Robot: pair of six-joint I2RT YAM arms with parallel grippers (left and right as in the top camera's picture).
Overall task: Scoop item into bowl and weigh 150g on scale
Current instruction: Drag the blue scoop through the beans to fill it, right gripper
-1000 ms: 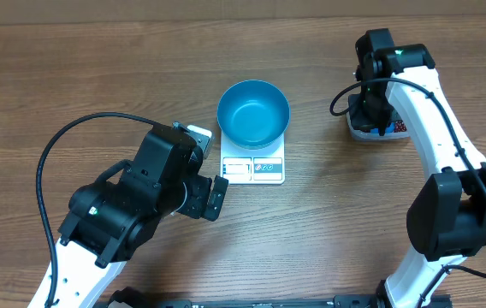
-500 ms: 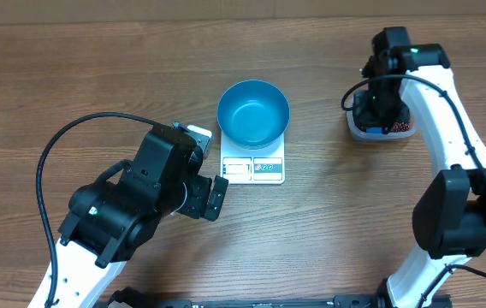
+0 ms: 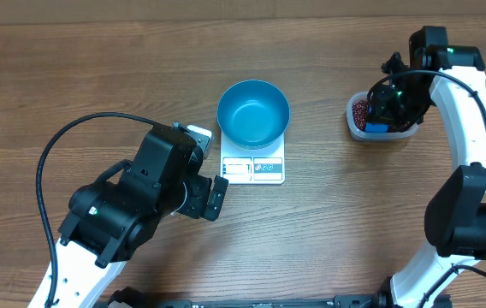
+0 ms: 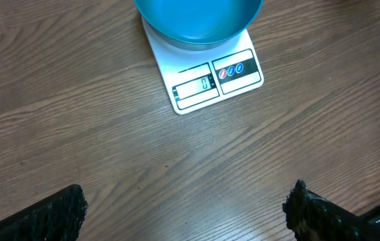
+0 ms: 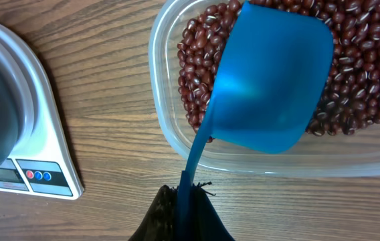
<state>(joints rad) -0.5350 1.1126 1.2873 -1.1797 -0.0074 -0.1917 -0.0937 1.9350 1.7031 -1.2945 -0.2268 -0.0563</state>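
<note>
Beans (image 5: 357, 80) lie in the clear tub (image 5: 166, 127) at the far right of the surface (image 3: 97, 68), well apart from the teal bowl (image 3: 253, 112). That bowl stands empty on the white scale (image 3: 254, 168) at centre, so whatever lands in it will register; the display reads zero. Right pincer (image 5: 180, 213) is clamped narrow on the handle of the blue scoop (image 5: 270, 80), holding its cup over the beans, apparently to dig in; no beans show on it. Left pincer (image 4: 184, 217) hangs wide on the near side of the scale, holding nothing, likely kept back so the path from tub to bowl is unobstructed.
</note>
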